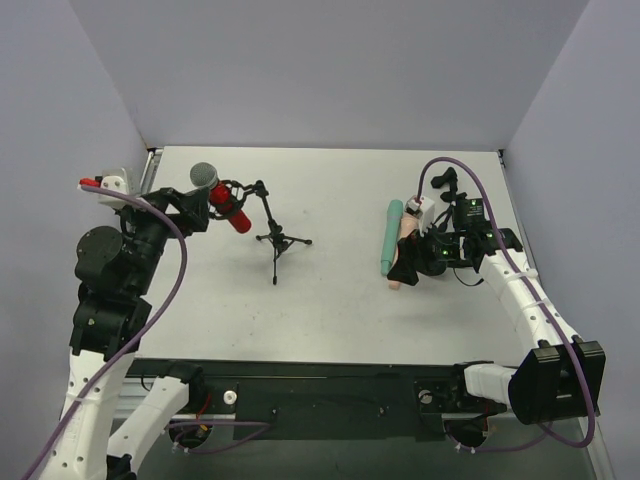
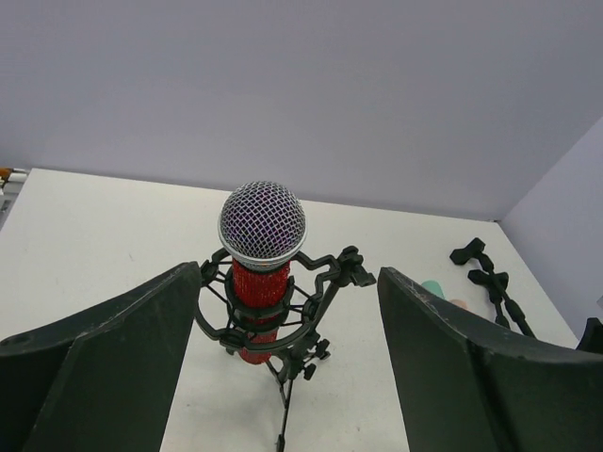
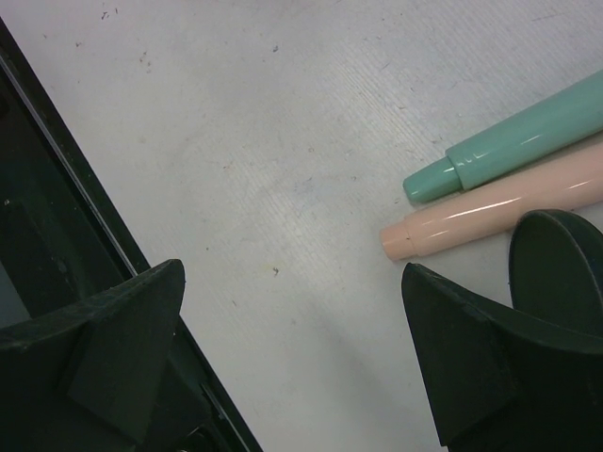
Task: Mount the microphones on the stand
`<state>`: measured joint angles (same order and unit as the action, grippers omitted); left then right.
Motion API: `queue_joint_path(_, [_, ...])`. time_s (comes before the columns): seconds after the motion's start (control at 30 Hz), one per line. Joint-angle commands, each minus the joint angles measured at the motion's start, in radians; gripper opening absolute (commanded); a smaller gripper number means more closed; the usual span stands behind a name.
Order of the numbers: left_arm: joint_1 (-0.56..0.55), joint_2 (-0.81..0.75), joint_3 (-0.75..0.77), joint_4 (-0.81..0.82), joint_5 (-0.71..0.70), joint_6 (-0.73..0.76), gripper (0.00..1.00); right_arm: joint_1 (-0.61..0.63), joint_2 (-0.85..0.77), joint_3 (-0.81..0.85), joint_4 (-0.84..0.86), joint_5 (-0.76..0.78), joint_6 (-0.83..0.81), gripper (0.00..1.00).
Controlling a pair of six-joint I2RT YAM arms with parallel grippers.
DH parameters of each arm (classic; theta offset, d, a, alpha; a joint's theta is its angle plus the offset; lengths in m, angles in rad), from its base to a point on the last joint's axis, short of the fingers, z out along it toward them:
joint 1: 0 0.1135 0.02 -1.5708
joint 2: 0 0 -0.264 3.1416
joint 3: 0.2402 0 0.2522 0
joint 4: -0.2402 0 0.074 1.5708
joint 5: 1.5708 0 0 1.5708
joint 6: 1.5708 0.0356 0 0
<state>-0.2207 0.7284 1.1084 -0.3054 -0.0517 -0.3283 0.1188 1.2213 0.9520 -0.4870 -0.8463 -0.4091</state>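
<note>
The grey worktop [image 1: 340, 300] is seen from above, with the black tripod stand [image 1: 277, 240] set left of its middle. The left arm [image 1: 110, 260] is bent in from the stand's left side, and the right arm [image 1: 520, 290] is stretched out well to the stand's right.

The left claw [image 2: 287, 276] is spread wide around the head of the stand. One finger is seen on each side of the cradle, and neither is seen to touch it. The right claw [image 3: 292, 273] is also held wide, low over bare worktop, with nothing gripped.

The red microphone [image 2: 262, 282] is seated in the ring cradle at the top of the stand, its grey mesh head raised above the ring. The mint-green microphone [image 1: 388, 235] and the peach-pink microphone [image 3: 490, 217] are laid flat side by side, well to the stand's right. The peach-pink one is found just beside a finger of the right claw.
</note>
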Motion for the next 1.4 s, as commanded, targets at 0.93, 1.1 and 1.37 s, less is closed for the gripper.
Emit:
queue_joint_path(0.93, [-0.664, 0.227, -0.367, 0.488, -0.548, 0.047, 0.81, 0.001, -0.019, 0.037, -0.027, -0.040, -0.023, 0.93])
queue_joint_path(1.1, [-0.596, 0.345, -0.357, 0.565, -0.560, 0.048, 0.83, 0.001, -0.025, 0.039, -0.030, -0.043, -0.026, 0.93])
queue_joint_path(1.37, [-0.485, 0.482, -0.384, 0.741, -0.498, 0.109, 0.81, 0.001, -0.019, 0.044, -0.044, -0.048, -0.040, 0.93])
